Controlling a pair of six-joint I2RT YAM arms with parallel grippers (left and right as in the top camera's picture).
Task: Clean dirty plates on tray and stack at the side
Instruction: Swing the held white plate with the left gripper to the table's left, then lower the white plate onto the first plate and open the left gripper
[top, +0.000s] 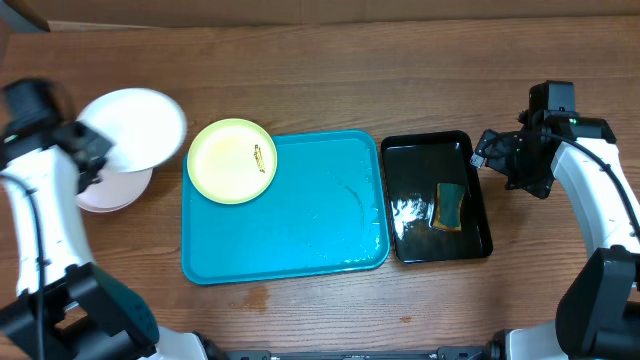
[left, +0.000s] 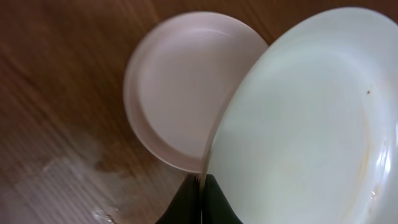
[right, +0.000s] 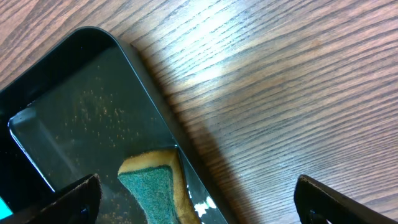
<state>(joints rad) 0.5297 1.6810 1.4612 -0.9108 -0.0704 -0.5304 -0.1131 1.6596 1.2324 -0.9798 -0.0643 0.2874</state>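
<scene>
My left gripper (left: 200, 198) pinches a white plate (left: 305, 124) by its rim above the second white plate (left: 180, 87); my right gripper (top: 487, 150) gapes open beside the black tray (top: 425, 136).

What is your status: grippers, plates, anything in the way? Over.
Left gripper shut on white plate, over second plate on table. Right gripper open, empty, by black tray. Smeared yellow-green plate on turquoise tray. Nothing blocking the stack.

A white plate (top: 140, 120) tilts, its rim pinched in the left gripper's (left: 202, 190) jaws. A second plate (left: 174, 87) lies flat beneath. A smeared yellow-green plate (top: 232, 160) sits at the left end of the turquoise tray (top: 300, 230).
</scene>
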